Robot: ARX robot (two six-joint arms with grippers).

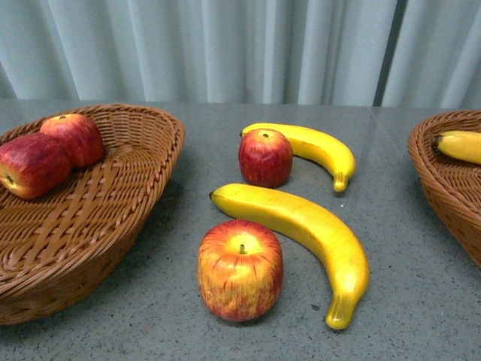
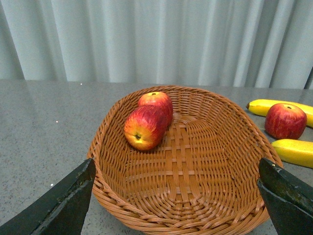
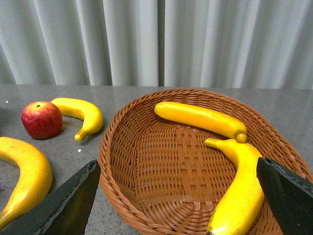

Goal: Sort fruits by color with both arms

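The left claw [image 2: 176,164] hung spread wide and empty at the near rim of the left basket [image 2: 105,142], its fingers [image 2: 63,200] framing the weave. Ahead of it, toward the basket's far side, two apples [image 2: 145,127] lay touching each other, so this basket looked to be the home for reds. The right claw [image 3: 177,163] was likewise wide and held nothing, poised at the near edge of the right basket [image 3: 112,147]. Two bananas [image 3: 200,119] lay inside ahead of it, one along the far wall, the other curving in close to one finger.

Between the two claws, on the grey surface [image 1: 391,226], four fruits lay unsorted. A near apple [image 1: 240,269] sat just beside a long near banana [image 1: 301,226]. Farther off, a far apple [image 1: 265,156] was tucked into the curve of a far banana [image 1: 316,147] (touching or only close, I could not tell).

The job seemed about half done. Each arm sat by its own colour's basket — probably so that neither had to cross the other — and the next reach for either would be inward. The near pair lay tight together, so a wide claw coming for one might nudge the other, and the glossy apple would likely roll.
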